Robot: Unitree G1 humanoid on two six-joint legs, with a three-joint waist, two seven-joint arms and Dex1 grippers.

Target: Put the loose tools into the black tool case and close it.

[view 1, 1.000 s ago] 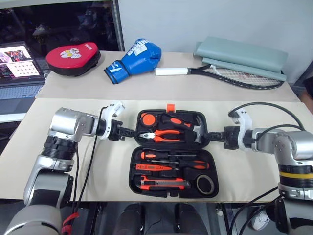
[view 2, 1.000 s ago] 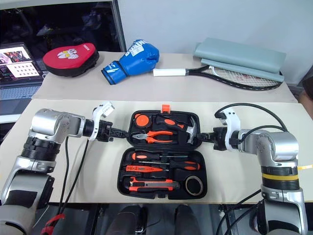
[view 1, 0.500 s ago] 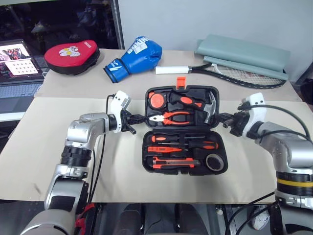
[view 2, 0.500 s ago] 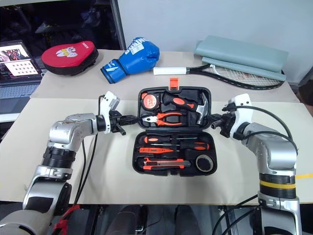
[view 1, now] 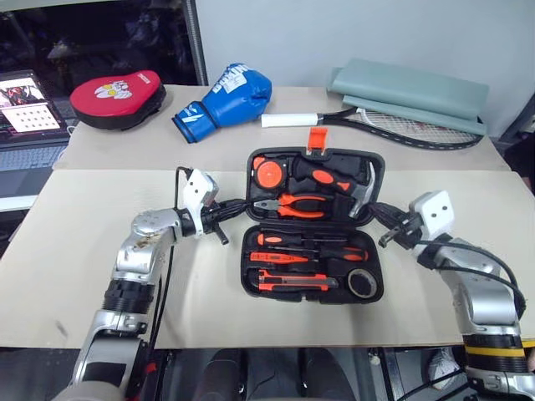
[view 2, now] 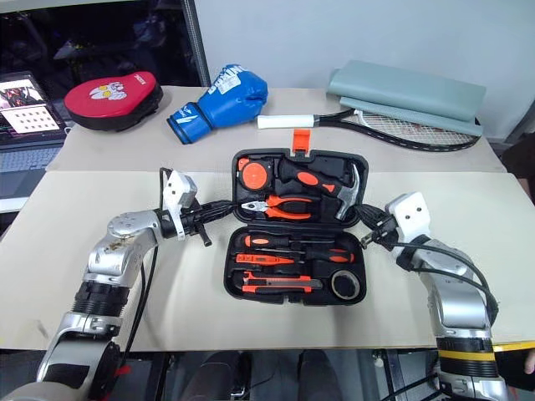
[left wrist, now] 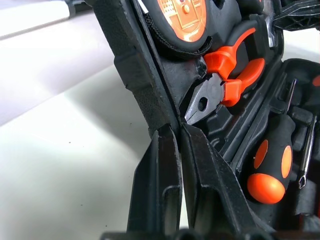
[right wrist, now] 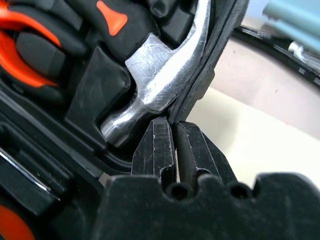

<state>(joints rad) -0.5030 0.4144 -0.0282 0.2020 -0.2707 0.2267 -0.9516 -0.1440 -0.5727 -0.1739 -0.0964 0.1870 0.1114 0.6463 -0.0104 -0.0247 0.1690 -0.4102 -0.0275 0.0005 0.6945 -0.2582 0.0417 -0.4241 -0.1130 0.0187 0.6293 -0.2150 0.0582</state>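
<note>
black tool case half raised, gripped at both side edges

sits mid-table, black tool case (view 1: 313,230) open, lid tilted up. left gripper (view 1: 237,206) jaws pinched shut on lid's left rim; right gripper (view 1: 378,214) jaws pinched shut on right rim beside hammer (right wrist: 155,87). screwdrivers (view 1: 309,242), utility knife (view 1: 292,282), tape roll (view 1: 361,283) seated in base slots. bare table (view 1: 75,251) open on both flanks; racket (view 1: 376,125), glove (view 1: 226,92) well behind.

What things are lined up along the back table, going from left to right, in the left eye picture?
Laptop → red punch pad → blue boxing glove → tennis racket, with the grey-green folded mat lying just behind the racket's head.
</note>
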